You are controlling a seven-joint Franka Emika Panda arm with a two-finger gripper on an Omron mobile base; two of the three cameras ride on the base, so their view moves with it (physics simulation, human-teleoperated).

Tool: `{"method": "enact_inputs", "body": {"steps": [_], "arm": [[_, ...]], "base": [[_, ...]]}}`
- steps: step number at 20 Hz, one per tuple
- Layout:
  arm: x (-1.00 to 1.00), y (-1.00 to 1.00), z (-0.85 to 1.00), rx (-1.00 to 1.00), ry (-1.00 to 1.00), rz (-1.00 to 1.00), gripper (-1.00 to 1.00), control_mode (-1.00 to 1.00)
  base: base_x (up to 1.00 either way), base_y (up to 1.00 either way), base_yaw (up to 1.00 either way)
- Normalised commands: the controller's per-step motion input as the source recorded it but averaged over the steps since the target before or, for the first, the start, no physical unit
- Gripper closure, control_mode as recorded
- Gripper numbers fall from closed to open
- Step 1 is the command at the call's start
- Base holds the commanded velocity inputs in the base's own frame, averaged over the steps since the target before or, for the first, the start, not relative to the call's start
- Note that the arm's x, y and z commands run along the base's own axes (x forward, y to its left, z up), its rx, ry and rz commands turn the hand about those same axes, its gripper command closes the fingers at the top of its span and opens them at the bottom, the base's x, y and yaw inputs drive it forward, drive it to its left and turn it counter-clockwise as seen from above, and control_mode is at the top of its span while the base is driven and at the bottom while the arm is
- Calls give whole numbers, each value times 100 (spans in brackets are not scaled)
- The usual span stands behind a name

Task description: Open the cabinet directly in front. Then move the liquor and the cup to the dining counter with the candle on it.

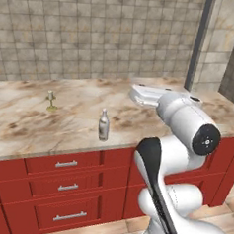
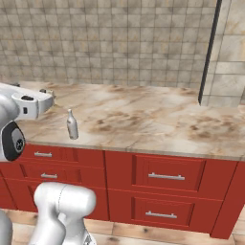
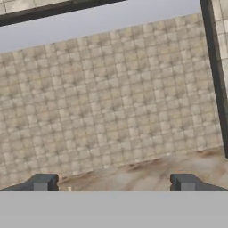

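The two-finger gripper [image 3: 113, 182] of the white Franka arm has its two small dark finger tips [image 3: 42, 182] set wide apart, one at about 7 o'clock and the other at about 5 o'clock along the bottom of the hand view, with nothing between them. Past the tips lie a strip of marble top and then the wall of small grey-brown tiles [image 3: 111, 102], crossed by a dark vertical strip [image 3: 216, 75] at 3 o'clock.

In the left base view the white hand reaches out level above the counter at about 2 o'clock from the picture's centre; the finger tips themselves cannot be made out there. In the right base view the hand sits at 9 o'clock, over the left end of the top.

The pale grey-white liquor bottle with bulbous body and slim neck [image 1: 104, 124] stands upright on the long dining counter with beige-brown marble top [image 1: 29, 127], close to its front edge, at about 8 o'clock from the hand and apart from it. In the right base view the bottle [image 2: 72, 125] stands at about 4 o'clock from the hand, near it but clear of it.

The tiny thin pale candle on its brassy-olive stemmed holder [image 1: 52, 100] stands further back on the same top, at about 10 o'clock from the bottle and well apart from it.

Below the top run red drawer fronts with horizontal silver handles [image 1: 66, 163]. At the bottom lies a wood-plank floor [image 2: 143, 232].
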Motion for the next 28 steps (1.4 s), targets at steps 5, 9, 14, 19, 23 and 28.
{"method": "enact_inputs", "body": {"steps": [5, 9, 14, 19, 23, 28], "arm": [[-6, -13, 0, 2, 0, -5, -100, 100], [0, 0, 0, 0, 0, 0, -100, 100], [0, 0, 0, 0, 0, 0, -100, 100], [0, 0, 0, 0, 0, 0, -100, 100], [0, 0, 0, 0, 0, 0, -100, 100], [0, 0, 0, 0, 0, 0, -100, 100]], "base": [[-3, -40, -20], [1, -66, -87], [0, -6, -100], [0, 0, -100], [0, 0, -100], [20, -9, -74]]}}
